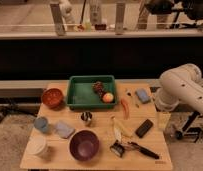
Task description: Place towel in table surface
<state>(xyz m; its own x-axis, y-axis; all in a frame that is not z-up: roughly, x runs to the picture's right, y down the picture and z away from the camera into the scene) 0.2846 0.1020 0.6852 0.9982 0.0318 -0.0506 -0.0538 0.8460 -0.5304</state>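
Note:
The towel (64, 129), a small rumpled pale grey-blue cloth, lies on the table surface (102, 160) at the left. It sits between the pale-blue cup (41, 124) and the purple bowl (84, 145). My white arm (181, 89) bends at the table's right edge, far from the towel. The gripper's fingers show just below the arm's end.
A green tray (80, 95) at the back holds a pine cone (99, 87) and an orange fruit (108, 97). Also on the table are an orange bowl (52, 97), a white cup (37, 146), a metal cup (86, 118), a banana (120, 128), a carrot (125, 107), a black block (144, 128), a blue block (142, 95) and a black tool (137, 148).

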